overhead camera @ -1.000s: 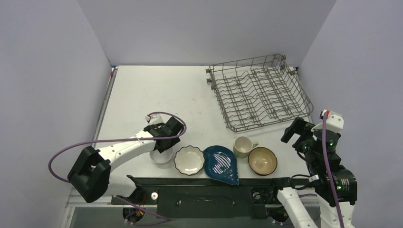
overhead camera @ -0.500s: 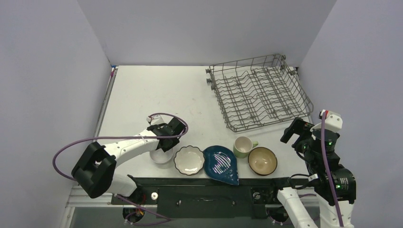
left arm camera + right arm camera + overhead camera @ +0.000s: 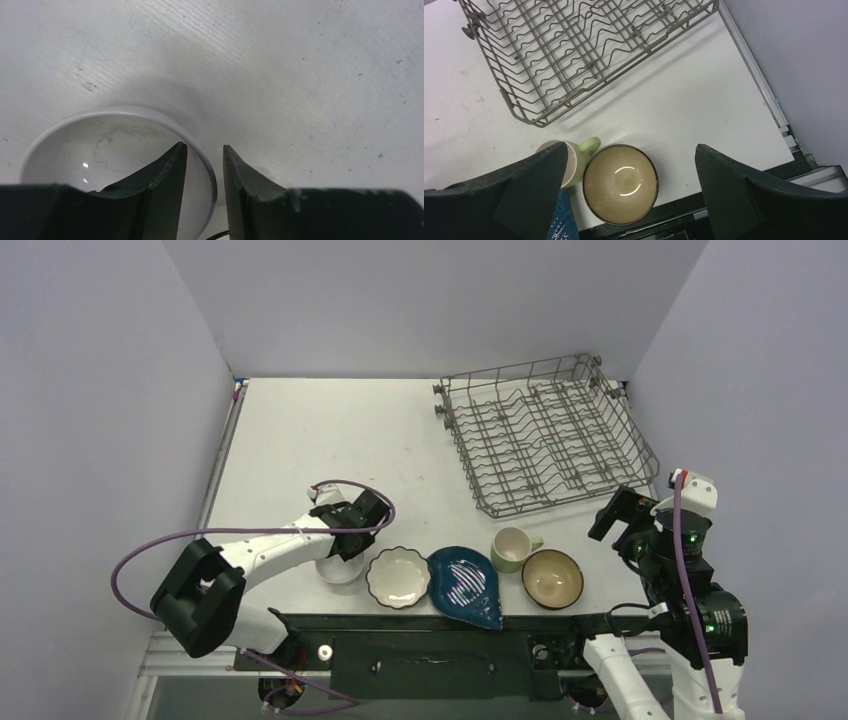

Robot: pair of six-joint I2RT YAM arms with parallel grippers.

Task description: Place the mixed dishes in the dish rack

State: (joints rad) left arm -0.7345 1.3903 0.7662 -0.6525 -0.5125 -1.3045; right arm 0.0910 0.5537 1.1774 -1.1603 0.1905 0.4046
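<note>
The small white bowl sits at the left end of a row near the front edge. My left gripper is over its far rim. In the left wrist view the bowl has its rim between my gripper's narrowly parted fingers, one inside and one outside, with gaps on both sides. To the right lie the white scalloped plate, the dark blue leaf-shaped dish, the pale green mug and the brown bowl. My right gripper is wide open and empty above the brown bowl and mug.
The grey wire dish rack stands at the back right with nothing in it; its near corner shows in the right wrist view. A black rail runs along the front edge. The table's right edge is close to the right arm.
My left gripper has come down a little, settling over the white bowl's rim. The right arm has hardly moved. The dishes have not moved.
</note>
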